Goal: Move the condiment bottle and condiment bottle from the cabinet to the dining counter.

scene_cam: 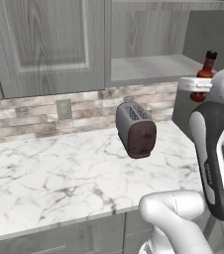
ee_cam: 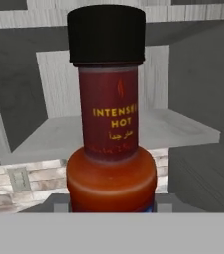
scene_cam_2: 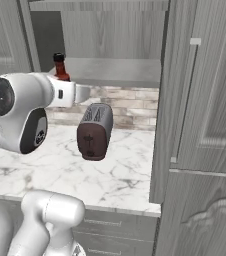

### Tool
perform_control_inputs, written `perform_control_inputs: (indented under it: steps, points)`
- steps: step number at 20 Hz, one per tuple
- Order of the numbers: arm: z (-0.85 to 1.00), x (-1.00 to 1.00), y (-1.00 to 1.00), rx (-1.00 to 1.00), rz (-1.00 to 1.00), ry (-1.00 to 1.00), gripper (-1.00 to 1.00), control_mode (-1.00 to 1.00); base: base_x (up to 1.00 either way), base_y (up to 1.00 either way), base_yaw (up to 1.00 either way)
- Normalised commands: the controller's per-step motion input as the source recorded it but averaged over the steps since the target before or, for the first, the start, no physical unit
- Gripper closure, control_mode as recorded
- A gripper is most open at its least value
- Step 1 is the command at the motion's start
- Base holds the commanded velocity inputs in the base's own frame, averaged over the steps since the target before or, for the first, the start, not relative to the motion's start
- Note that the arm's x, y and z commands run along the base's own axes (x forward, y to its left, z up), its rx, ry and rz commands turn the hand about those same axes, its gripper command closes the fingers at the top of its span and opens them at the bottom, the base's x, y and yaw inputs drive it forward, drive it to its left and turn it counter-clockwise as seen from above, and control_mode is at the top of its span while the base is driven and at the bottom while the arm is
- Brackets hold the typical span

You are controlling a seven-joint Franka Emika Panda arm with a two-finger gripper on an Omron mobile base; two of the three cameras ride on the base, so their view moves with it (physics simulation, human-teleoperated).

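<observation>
The gripper (scene_cam: 199, 88) is raised in front of the open cabinet (scene_cam: 148, 67), level with its lower shelf, with the sauce bottle (scene_cam: 205, 73) standing upright at its tip. The jaws of the white hand grip the bottle. In the hand view the bottle (ee_cam: 111, 129) looms close, its base cut off. Below, a toaster (scene_cam_2: 95, 131) stands on the marble counter (scene_cam: 59, 173).

Toaster (scene_cam: 136, 129) on the counter (scene_cam: 59, 173) before the tiled wall (scene_cam: 44, 111), open cabinet shelf (scene_cam: 148, 67) above, bottle (scene_cam: 203, 75) (upright) right of the toaster
</observation>
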Motion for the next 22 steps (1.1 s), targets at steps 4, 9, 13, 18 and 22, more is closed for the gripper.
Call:
perform_control_inputs:
  steps: [4, 9, 13, 18, 22]
  points:
    - [0.00, -0.27, 0.11, -0.02, -0.10, 0.00, 1.00, -1.00, 0.00, 0.00, 0.00]
    - [-0.03, -0.24, 0.13, -0.03, -0.07, 0.00, 1.00, -1.00, 0.00, 0.00, 0.00]
    - [-0.14, -0.08, 0.14, -0.02, -0.01, 0.00, 1.00, -1.00, 0.00, 0.00, 0.00]
    - [-0.15, -0.01, 0.03, -0.01, 0.00, 0.00, 1.00, 1.00, 0.00, 0.04, 0.00]
    - [0.00, 0.00, 0.00, 0.00, 0.00, 0.00, 1.00, 1.00, -0.09, 0.09, 0.00]
